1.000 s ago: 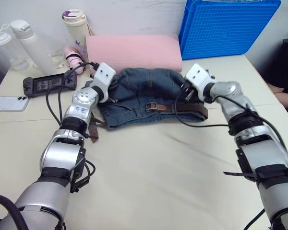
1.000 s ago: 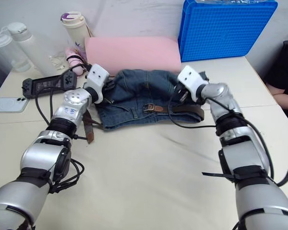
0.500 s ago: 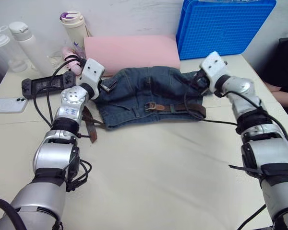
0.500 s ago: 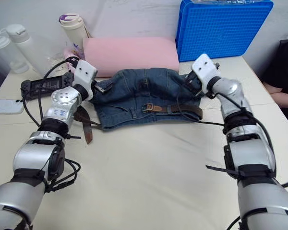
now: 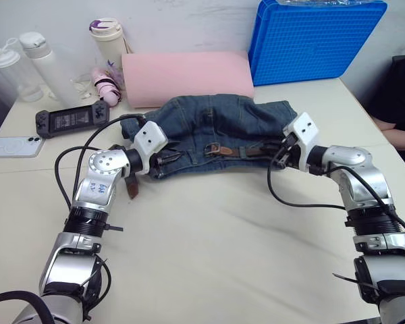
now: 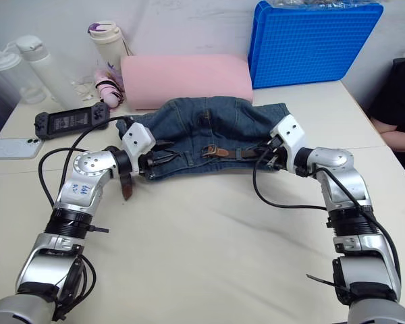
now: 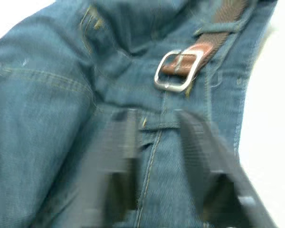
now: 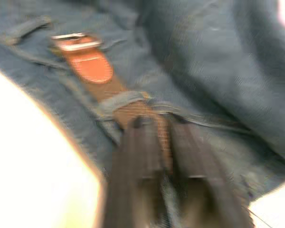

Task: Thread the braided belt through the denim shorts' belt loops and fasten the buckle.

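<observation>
Braided belt (image 5: 246, 151) runs along the waistband of the denim shorts (image 5: 209, 125), mid-table, in front of the pink foam roll (image 5: 187, 74). Buckle (image 7: 178, 71) sits near the fly; a loose brown tail hangs off the left edge.

Left gripper (image 7: 154, 161): fingers apart, straddling waistband denim below the buckle, nothing clamped. Right gripper (image 8: 156, 156): fingers nearly together on the strap just past a belt loop (image 8: 126, 99); real pinch — cannot tell.

Risks: pulling the strap could drag the whole shorts rather than feed it. Left could pinch denim instead of belt. Dangling arm cables might snag the fabric.
</observation>
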Robot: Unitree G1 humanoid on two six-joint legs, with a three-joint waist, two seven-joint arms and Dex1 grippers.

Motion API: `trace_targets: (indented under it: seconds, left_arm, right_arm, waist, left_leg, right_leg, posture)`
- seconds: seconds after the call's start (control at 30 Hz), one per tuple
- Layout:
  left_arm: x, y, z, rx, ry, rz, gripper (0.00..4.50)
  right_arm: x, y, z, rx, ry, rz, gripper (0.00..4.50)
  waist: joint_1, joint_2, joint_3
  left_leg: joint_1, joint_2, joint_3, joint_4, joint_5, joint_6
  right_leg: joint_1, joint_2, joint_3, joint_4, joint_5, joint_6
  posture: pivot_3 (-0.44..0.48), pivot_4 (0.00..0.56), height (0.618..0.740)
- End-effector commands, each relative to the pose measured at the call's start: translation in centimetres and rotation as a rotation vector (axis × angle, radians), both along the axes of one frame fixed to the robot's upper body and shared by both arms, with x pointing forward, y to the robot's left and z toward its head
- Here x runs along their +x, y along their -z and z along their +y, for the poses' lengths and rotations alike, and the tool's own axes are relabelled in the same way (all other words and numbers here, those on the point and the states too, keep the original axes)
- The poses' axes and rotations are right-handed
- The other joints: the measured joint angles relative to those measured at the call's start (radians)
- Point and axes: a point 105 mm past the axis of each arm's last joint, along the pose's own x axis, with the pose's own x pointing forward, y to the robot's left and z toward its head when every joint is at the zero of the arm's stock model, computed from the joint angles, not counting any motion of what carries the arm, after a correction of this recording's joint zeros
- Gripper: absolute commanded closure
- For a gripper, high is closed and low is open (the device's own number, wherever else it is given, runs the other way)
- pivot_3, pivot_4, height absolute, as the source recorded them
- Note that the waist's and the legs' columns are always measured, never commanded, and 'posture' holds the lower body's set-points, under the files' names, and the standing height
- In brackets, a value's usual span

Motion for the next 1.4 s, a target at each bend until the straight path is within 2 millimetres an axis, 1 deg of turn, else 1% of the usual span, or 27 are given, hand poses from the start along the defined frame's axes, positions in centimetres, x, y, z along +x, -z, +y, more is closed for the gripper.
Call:
trace_targets:
  seconds: [0.03,0.17,0.27,0.33,0.37,0.43,0.5,0.57,0.63,0.7,0.77,0.8,0.83,0.87,0.9,0.93,0.97,1.03,1.07,1.1,1.17,1.2,1.23,1.27,1.3,1.33,1.4]
  left_arm:
    - [-0.3,3.6,0.9,0.124,-0.055,0.094,4.46]
    - [-2.1,7.6,1.7,0.224,-0.029,0.208,4.46]
    - [-3.8,9.0,1.4,0.208,0.026,0.272,4.46]
    - [-5.2,9.5,0.9,0.196,0.079,0.301,4.46]
    - [-5.6,9.6,0.8,0.186,0.092,0.308,4.46]
    - [-6.2,9.2,0.5,0.132,0.103,0.308,4.46]
    - [-6.4,9.0,0.4,0.113,0.105,0.291,4.46]
    - [-6.5,8.7,0.5,0.11,0.098,0.273,4.46]
    - [-6.4,8.2,0.6,0.083,0.09,0.262,4.46]
    - [-6.4,6.0,0.8,-0.059,0.078,0.268,4.46]
    - [-6.8,3.0,1.1,-0.262,0.084,0.295,4.46]
    - [-7.2,1.6,1.7,-0.334,0.088,0.299,4.17]
    - [-7.6,0.4,2.5,-0.4,0.084,0.306,3.97]
    - [-8.1,-0.7,3.2,-0.446,0.087,0.31,3.73]
    - [-8.7,-1.7,3.9,-0.492,0.087,0.317,3.37]
    - [-9.3,-2.9,4.6,-0.55,0.096,0.326,3.09]
    - [-10.0,-4.1,5.3,-0.614,0.102,0.33,2.55]
    - [-10.9,-5.7,7.3,-0.715,0.076,0.339,1.77]
    - [-10.9,-6.4,8.4,-0.739,0.037,0.317,1.26]
    - [-10.9,-6.8,9.0,-0.751,0.009,0.303,0.59]
    - [-10.0,-7.0,11.9,-0.779,-0.167,0.278,0.01]
    - [-9.3,-6.8,13.5,-0.797,-0.28,0.269,0.0]
    - [-8.4,-6.1,15.7,-0.813,-0.438,0.269,0.0]
    - [-8.0,-5.4,17.1,-0.813,-0.545,0.277,0.0]
    - [-7.7,-4.7,17.6,-0.806,-0.598,0.299,0.0]
    - [-7.4,-4.0,17.5,-0.797,-0.614,0.327,0.0]
    - [-6.6,-2.5,16.3,-0.774,-0.62,0.406,0.0]
  right_arm:
    - [0.2,1.6,-2.2,-0.041,0.129,0.063,4.5]
    - [-0.6,5.5,-3.5,-0.095,0.212,0.199,4.5]
    - [-2.0,8.0,-4.2,-0.142,0.232,0.298,4.5]
    - [-3.0,9.0,-5.0,-0.177,0.244,0.343,4.5]
    - [-3.3,9.2,-5.3,-0.188,0.251,0.35,4.5]
    - [-4.0,9.4,-6.5,-0.207,0.277,0.367,4.5]
    - [-4.5,9.4,-7.7,-0.216,0.303,0.372,4.5]
    - [-4.2,7.9,-7.7,-0.181,0.305,0.323,4.5]
    - [-4.0,6.3,-6.8,-0.152,0.261,0.28,4.5]
    - [-3.6,3.7,-4.9,-0.072,0.184,0.21,4.5]
    - [-3.9,1.2,-2.7,-0.007,0.067,0.157,4.5]
    - [-4.3,0.1,-1.7,0.016,0.012,0.136,4.5]
    - [-4.7,-0.9,-0.8,0.031,-0.042,0.114,4.5]
    - [-5.0,-1.6,-0.1,0.047,-0.08,0.105,4.5]
    - [-5.3,-2.1,0.4,0.046,-0.112,0.098,4.5]
    - [-5.7,-2.5,1.0,0.035,-0.149,0.091,4.18]
    - [-6.0,-2.7,1.5,0.031,-0.179,0.09,3.83]
    - [-6.7,-3.2,2.6,0.037,-0.242,0.095,3.12]
    - [-6.8,-3.4,3.1,0.042,-0.264,0.096,2.55]
    - [-7.0,-3.5,3.3,0.044,-0.276,0.097,1.82]
    - [-7.1,-3.7,3.9,0.046,-0.301,0.099,1.14]
    - [-7.0,-3.7,4.2,0.047,-0.307,0.098,0.67]
    - [-7.0,-3.7,4.4,0.051,-0.311,0.098,0.29]
    - [-6.8,-3.7,4.6,0.052,-0.311,0.095,0.03]
    - [-6.6,-3.7,4.8,0.047,-0.305,0.083,0.03]
    - [-6.5,-3.6,4.9,0.046,-0.302,0.079,0.03]
    - [-6.3,-3.5,5.1,0.043,-0.3,0.075,0.03]
  waist:
    - [0.003,0.0,0.0]
    - [0.006,0.001,-0.003]
    - [0.005,0.001,-0.011]
    - [0.007,0.003,-0.013]
    - [0.011,0.003,-0.014]
    - [0.019,0.005,-0.017]
    - [0.027,0.004,-0.019]
    - [0.03,0.002,-0.02]
    - [0.031,0.003,-0.02]
    - [0.026,0.006,-0.018]
    - [0.021,0.01,-0.013]
    - [0.018,0.011,-0.011]
    - [0.013,0.012,-0.011]
    - [0.005,0.012,-0.01]
    - [0.001,0.012,-0.01]
    - [-0.001,0.012,-0.01]
    - [-0.001,0.011,-0.009]
    - [0.001,0.011,-0.009]
    - [0.001,0.011,-0.009]
    - [0.001,0.011,-0.009]
    - [0.012,0.01,-0.008]
    - [0.015,0.009,-0.008]
    - [0.018,0.009,-0.008]
    - [0.02,0.009,-0.008]
    - [0.021,0.009,-0.008]
    - [0.023,0.009,-0.008]
    - [0.027,0.008,-0.007]
  left_leg:
    - [0.0,0.0,0.001,-0.001,0.0,0.0]
    - [0.0,-0.001,-0.001,-0.002,0.0,0.0]
    - [0.002,-0.001,-0.001,-0.002,0.0,0.0]
    - [0.005,0.0,-0.002,-0.002,0.0,0.0]
    - [0.009,0.0,-0.003,-0.004,-0.001,0.001]
    - [0.018,0.0,-0.005,-0.005,-0.005,0.001]
    - [0.02,0.0,-0.009,-0.004,-0.006,0.001]
    - [0.02,0.0,-0.014,-0.003,-0.006,0.0]
    - [0.019,-0.001,-0.016,-0.003,-0.007,-0.001]
    - [0.017,-0.001,-0.016,-0.003,-0.007,0.0]
    - [0.014,0.0,-0.016,-0.003,-0.007,0.0]
    - [0.012,0.0,-0.015,-0.003,-0.006,0.0]
    - [0.009,0.0,-0.015,-0.003,-0.006,0.0]
    - [0.005,0.0,-0.014,-0.003,-0.006,-0.001]
    - [0.001,0.001,-0.015,-0.003,-0.005,-0.001]
    - [0.001,0.002,-0.015,-0.003,-0.005,-0.001]
    - [0.001,0.002,-0.015,-0.003,-0.005,-0.002]
    - [0.001,0.002,-0.016,-0.003,-0.005,-0.001]
    - [0.001,0.002,-0.016,-0.003,-0.005,-0.001]
    - [0.001,0.001,-0.016,-0.003,-0.005,-0.001]
    - [0.002,-0.001,-0.017,-0.003,-0.005,-0.001]
    - [0.002,-0.002,-0.018,-0.002,-0.004,0.0]
    - [0.002,-0.002,-0.018,-0.002,-0.004,0.0]
    - [0.002,-0.002,-0.018,-0.002,-0.003,-0.001]
    - [0.003,-0.003,-0.018,-0.002,-0.003,-0.001]
    - [0.003,-0.003,-0.018,-0.002,-0.003,-0.002]
    - [0.004,-0.003,-0.018,-0.003,-0.003,-0.002]
  right_leg:
    - [-0.001,0.0,0.001,0.0,0.0,0.0]
    - [-0.002,0.0,0.0,0.003,0.0,0.0]
    - [0.0,0.0,0.0,0.001,0.0,0.0]
    - [0.005,0.0,0.0,-0.002,0.0,0.0]
    - [0.012,0.0,-0.001,-0.007,0.0,0.0]
    - [0.023,0.001,-0.001,-0.011,0.0,0.0]
    - [0.03,0.001,-0.001,-0.019,0.0,0.0]
    - [0.032,0.0,0.002,-0.023,0.0,0.0]
    - [0.032,0.0,0.004,-0.023,0.0,0.0]
    - [0.031,0.0,0.004,-0.023,0.0,0.0]
    - [0.028,0.001,0.003,-0.023,0.0,0.0]
    - [0.024,0.001,0.004,-0.022,0.0,0.0]
    - [0.019,0.002,0.004,-0.02,0.0,0.0]
    - [0.013,0.003,0.003,-0.017,0.0,0.0]
    - [0.01,0.004,0.003,-0.017,0.0,0.0]
    - [0.008,0.005,0.002,-0.015,0.0,0.0]
    - [0.008,0.005,0.001,-0.014,0.0,-0.001]
    - [0.008,0.005,0.001,-0.014,0.0,-0.001]
    - [0.008,0.004,0.002,-0.014,0.0,-0.001]
    - [0.009,0.004,0.003,-0.014,0.0,-0.001]
    - [0.01,0.003,0.002,-0.015,0.0,-0.001]
    - [0.011,0.003,0.003,-0.016,0.0,0.0]
    - [0.012,0.003,0.003,-0.016,0.0,0.0]
    - [0.012,0.003,0.003,-0.016,0.0,0.0]
    - [0.012,0.003,0.003,-0.015,0.0,0.0]
    - [0.012,0.003,0.003,-0.015,0.0,0.0]
    - [0.011,0.003,0.003,-0.014,0.0,0.0]
  posture:
    - [0.0,0.15,0.74]
    - [0.0,0.15,0.74]
    - [0.0,0.15,0.74]
    - [0.0,0.15,0.74]
    - [0.0,0.15,0.74]
    - [0.0,0.15,0.74]
    - [0.0,0.15,0.74]
    - [0.0,0.15,0.74]
    - [0.0,0.15,0.74]
    - [0.0,0.15,0.74]
    - [0.0,0.15,0.74]
    - [0.0,0.15,0.74]
    - [0.0,0.15,0.74]
    - [0.0,0.15,0.74]
    - [0.0,0.15,0.74]
    - [0.0,0.15,0.74]
    - [0.0,0.15,0.74]
    - [0.0,0.15,0.74]
    - [0.0,0.15,0.74]
    - [0.0,0.15,0.74]
    - [0.0,0.15,0.74]
    - [0.0,0.15,0.74]
    - [0.0,0.15,0.74]
    - [0.0,0.15,0.74]
    - [0.0,0.15,0.74]
    - [0.0,0.15,0.74]
    - [0.0,0.15,0.74]
